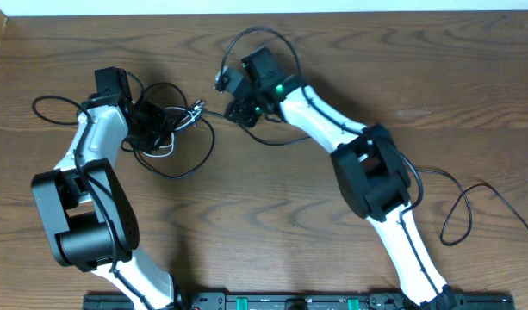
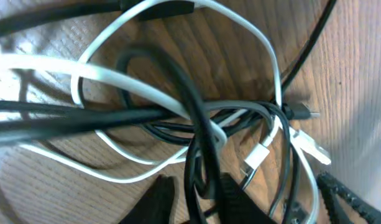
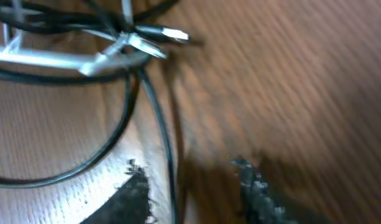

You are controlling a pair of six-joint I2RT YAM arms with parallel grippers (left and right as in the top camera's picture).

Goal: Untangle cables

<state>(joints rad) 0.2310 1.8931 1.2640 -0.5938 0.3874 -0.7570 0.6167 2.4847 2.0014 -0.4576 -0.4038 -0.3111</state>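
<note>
Your left claw (image 2: 199, 190) sits narrowly parted astride a strand of the tangled thin black and white cables (image 2: 196, 121) on the brown wooden tabletop (image 1: 272, 215). Your right claw (image 3: 193, 177) gapes wider, beside them.

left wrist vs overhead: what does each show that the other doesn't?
Left wrist only: knot detail. The white cable weaves through the black cables. A white plug and a silver-tipped black plug sit at the right. A black strand runs between the left gripper fingertips.
Overhead only: the left arm, the right arm, the right gripper just right of the tangle, and loose black loops spreading out from it.
Both: the same tangle on the wooden table.
</note>
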